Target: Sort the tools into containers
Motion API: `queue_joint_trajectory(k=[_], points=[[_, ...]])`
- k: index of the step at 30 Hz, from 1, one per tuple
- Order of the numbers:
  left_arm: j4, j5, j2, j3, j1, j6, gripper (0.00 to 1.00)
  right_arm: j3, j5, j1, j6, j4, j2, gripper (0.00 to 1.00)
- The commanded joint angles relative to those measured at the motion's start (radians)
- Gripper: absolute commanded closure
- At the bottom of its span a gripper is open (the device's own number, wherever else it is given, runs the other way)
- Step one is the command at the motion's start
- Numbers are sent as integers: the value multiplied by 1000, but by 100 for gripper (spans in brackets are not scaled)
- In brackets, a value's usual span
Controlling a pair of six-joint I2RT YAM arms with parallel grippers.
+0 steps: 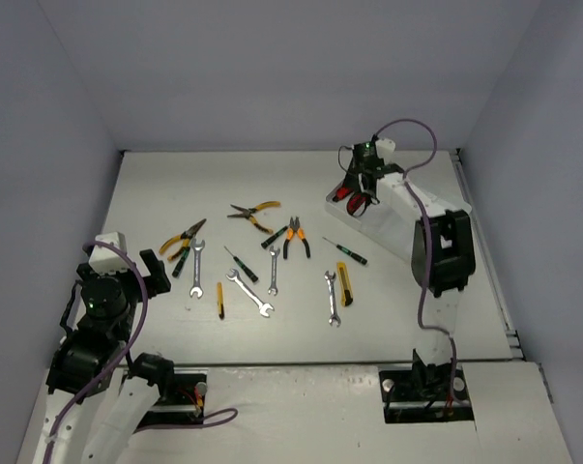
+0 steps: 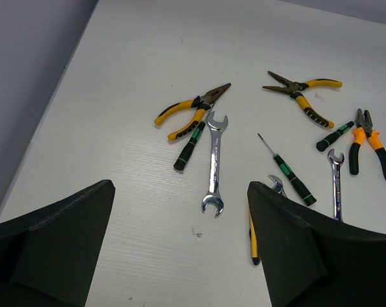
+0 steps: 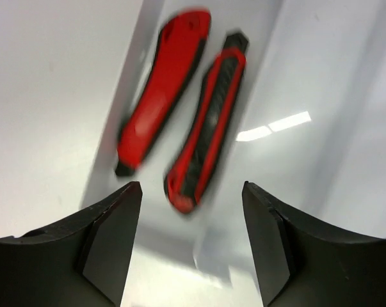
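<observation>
A: R gripper [image 3: 191, 189] state?
B: Jaws apart, nothing held. Red knife [image 3: 164, 83] & red-blk knife [image 3: 212, 121] seen lying in tray [image 3: 263, 77] slot, 1 o'clock. L gripper [image 2: 180, 192] spread, empty.
A: Risk?
B: Knives could be clipped, tray nudged, if R gripper is dragged out low

A: Which markings are legible on the tools?
B: None. The open-end wrench [image 2: 214, 163] shows a shank too small to read; the red utility knife [image 3: 162, 96] and red-black utility knife [image 3: 209, 128] are blurred, lettering indiscernible.
</observation>
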Motion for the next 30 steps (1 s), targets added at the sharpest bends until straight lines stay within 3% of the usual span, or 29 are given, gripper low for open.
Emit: queue_joint_trajectory(k=[1,5,12,30], points=[[70,4,12,14,10,-2,17,-191,44,69,-112,23,-282,40],[69,8,10,12,10,-2,17,-445,-21,142,-127,24,-445,42],[68,16,18,12,10,-2,17,-722,-81,235,-85,23,-613,46],[68,22,25,10,10,0,17,-889,-77,370,-52,36,-592,54]])
